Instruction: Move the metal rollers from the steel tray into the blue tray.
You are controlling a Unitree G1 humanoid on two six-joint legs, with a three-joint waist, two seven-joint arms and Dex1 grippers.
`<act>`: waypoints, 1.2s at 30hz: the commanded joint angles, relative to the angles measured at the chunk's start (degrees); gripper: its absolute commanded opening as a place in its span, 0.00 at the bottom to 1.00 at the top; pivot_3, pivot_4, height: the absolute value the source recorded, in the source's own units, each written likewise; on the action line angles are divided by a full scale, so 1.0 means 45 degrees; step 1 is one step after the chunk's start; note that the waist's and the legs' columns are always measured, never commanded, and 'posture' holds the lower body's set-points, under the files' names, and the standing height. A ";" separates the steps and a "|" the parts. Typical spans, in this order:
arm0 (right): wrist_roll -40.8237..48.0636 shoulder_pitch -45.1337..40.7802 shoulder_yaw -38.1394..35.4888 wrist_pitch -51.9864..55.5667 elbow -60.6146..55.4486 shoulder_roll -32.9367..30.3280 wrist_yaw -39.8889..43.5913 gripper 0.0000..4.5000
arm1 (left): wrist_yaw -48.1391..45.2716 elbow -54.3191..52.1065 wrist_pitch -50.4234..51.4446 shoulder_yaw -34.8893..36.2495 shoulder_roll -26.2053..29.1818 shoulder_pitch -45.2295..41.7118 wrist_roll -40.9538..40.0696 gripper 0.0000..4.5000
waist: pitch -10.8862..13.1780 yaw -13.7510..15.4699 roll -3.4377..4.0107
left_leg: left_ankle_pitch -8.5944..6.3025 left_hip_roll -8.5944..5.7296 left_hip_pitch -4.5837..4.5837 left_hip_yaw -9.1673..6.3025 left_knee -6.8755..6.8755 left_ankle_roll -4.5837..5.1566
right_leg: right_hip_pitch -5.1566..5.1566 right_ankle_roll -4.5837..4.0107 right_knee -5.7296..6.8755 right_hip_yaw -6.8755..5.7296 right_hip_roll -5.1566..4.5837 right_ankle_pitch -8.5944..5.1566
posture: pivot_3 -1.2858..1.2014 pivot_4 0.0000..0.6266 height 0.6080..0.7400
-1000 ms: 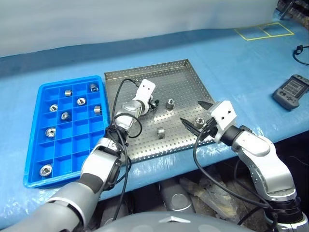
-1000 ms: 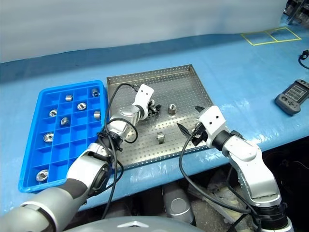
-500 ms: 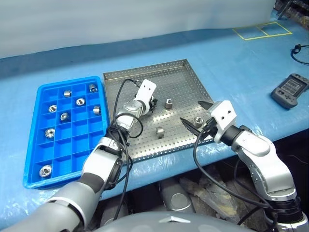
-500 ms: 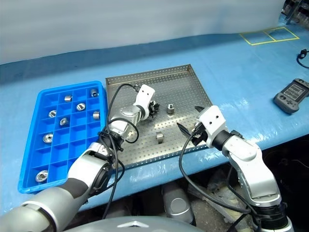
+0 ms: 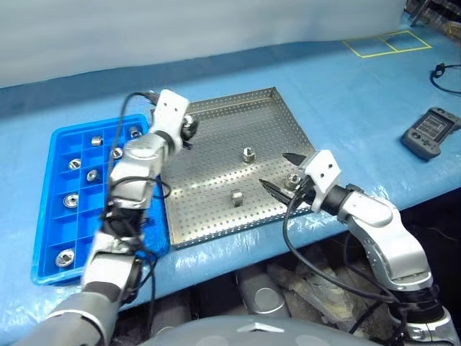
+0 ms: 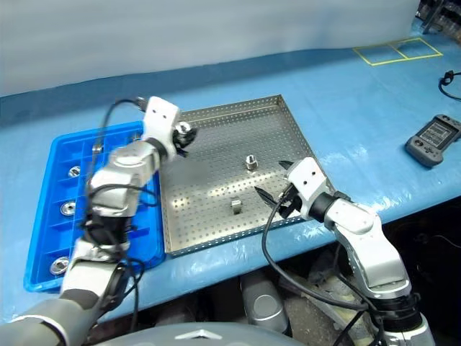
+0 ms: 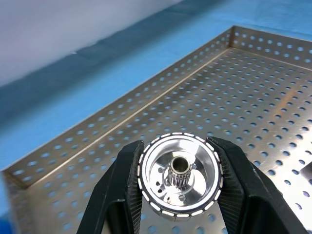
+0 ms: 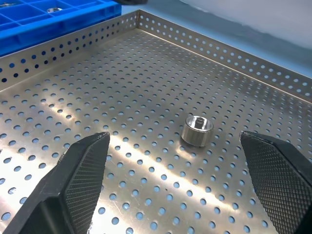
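A roller (image 7: 179,178) is clamped between the two black fingers of the left tool (image 5: 186,132), held face-on so that its central bore and rim are seen from the left wrist, and it is carried above the far left part of the steel tray (image 5: 268,92), close to the rim that adjoins the blue tray (image 5: 45,209). The step in hand is judged to be the carry across to the blue tray, where several rollers (image 5: 70,200) already lie one to a compartment. It would be done well if the roller were kept clear above the raised steel rim and the blue wall during the crossing, brought over a compartment seen to be vacant, and lowered until it is inside the cell walls before the fingers are parted; a release from height is likely to let so small and smooth a piece bounce or roll into a neighbouring cell. The grip looks narrow, on the curved side, so sudden swings should be avoided. The right tool (image 5: 282,170) stands with its fingers wide apart near the front right of the steel tray, with one roller (image 8: 197,129) lying flat between and beyond its fingers. Two further rollers (image 5: 248,153) (image 5: 235,197) rest on the perforated floor, well apart. The pale blue table (image 5: 346,94) carries both trays and, at the far right, a grey handset (image 5: 429,131).
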 commanded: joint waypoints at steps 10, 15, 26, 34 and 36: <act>0.0139 -0.1751 0.1341 -0.0920 0.1040 0.0393 0.1353 1.00 | -0.0650 -0.8424 0.5910 0.3588 0.2416 0.4216 -0.1460 0.39 | 0.0002 0.1809 0.0001 | 0.0004 0.0002 -0.0008 -0.0042 0.0002 -0.0018 | -0.0006 -0.0086 -0.0011 -0.0049 -0.0032 0.0029 | 0.49 0.24 1.00; 0.0569 -0.2155 0.1998 -0.0951 0.0999 0.0427 0.2506 1.00 | -0.0500 -0.9481 0.6843 0.4562 0.2258 0.5240 -0.1542 0.39 | 0.0001 0.2629 -0.0002 | 0.0012 -0.0001 -0.0011 -0.0080 0.0004 -0.0035 | 0.0007 -0.0112 -0.0013 -0.0100 -0.0029 0.0018 | 0.50 0.24 1.00; 0.0982 -0.2382 0.2193 -0.0843 0.0596 0.0646 0.3042 1.00 | 0.0043 -0.8765 0.6499 0.4237 0.1698 0.5935 -0.1686 0.39 | -0.0003 0.3307 -0.0006 | 0.0032 0.0001 -0.0010 -0.0140 0.0003 -0.0075 | 0.0029 -0.0161 -0.0008 -0.0165 -0.0035 0.0009 | 0.50 0.24 1.00; 0.1005 -0.2181 0.1991 -0.0753 0.0235 0.0501 0.2777 1.00 | 0.0213 -0.7869 0.5920 0.3935 0.1852 0.6177 -0.1686 0.39 | -0.0004 0.3228 -0.0006 | 0.0038 0.0009 -0.0007 -0.0146 0.0002 -0.0091 | 0.0028 -0.0178 -0.0002 -0.0172 -0.0032 0.0012 | 0.49 0.24 1.00; 0.1006 -0.2168 0.1974 -0.0754 0.0213 0.0477 0.2704 1.00 | 0.0237 -0.7742 0.5742 0.3869 0.1903 0.6270 -0.1692 0.39 | -0.0004 0.3226 -0.0006 | 0.0037 0.0009 -0.0008 -0.0146 0.0002 -0.0091 | 0.0027 -0.0179 -0.0002 -0.0172 -0.0033 0.0012 | 0.49 0.24 1.00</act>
